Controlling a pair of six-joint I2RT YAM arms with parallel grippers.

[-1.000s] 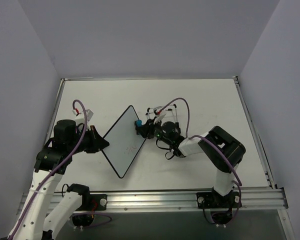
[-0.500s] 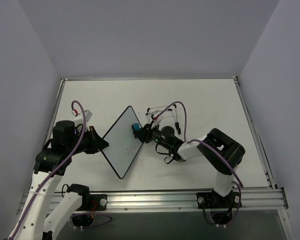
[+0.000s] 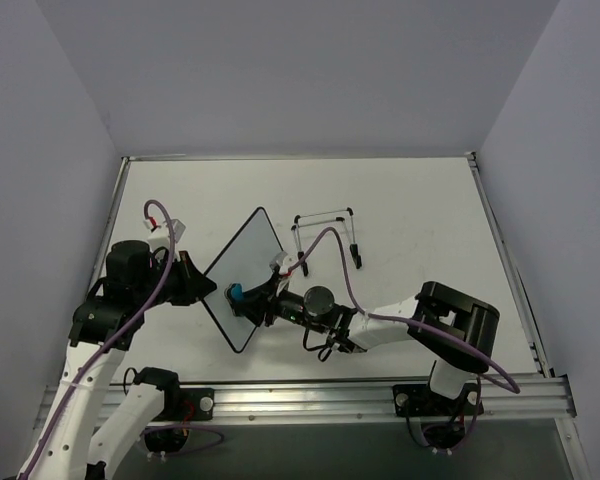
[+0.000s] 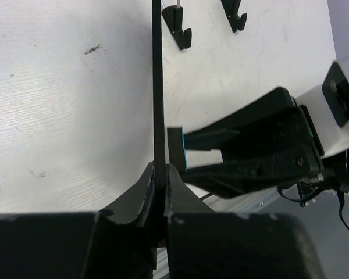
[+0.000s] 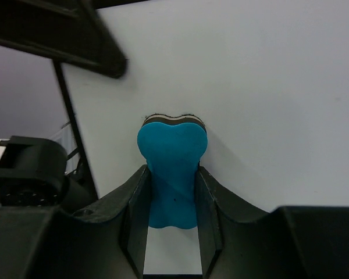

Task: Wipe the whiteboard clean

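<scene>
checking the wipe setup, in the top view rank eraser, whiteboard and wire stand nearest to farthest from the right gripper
1. eraser, held in the right gripper itself.
2. whiteboard, directly in front of the eraser, on the left.
3. wire stand, farther back and to the right.

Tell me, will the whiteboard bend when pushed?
Probably stiff: the whiteboard looks straight edge-on, though the left pincer clamps only its rim. Probably light, as that small grip holds it up. The eraser could make it pivot.

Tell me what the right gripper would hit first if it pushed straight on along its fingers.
The whiteboard: the eraser in the right gripper leads and seems pressed against its face.
</scene>
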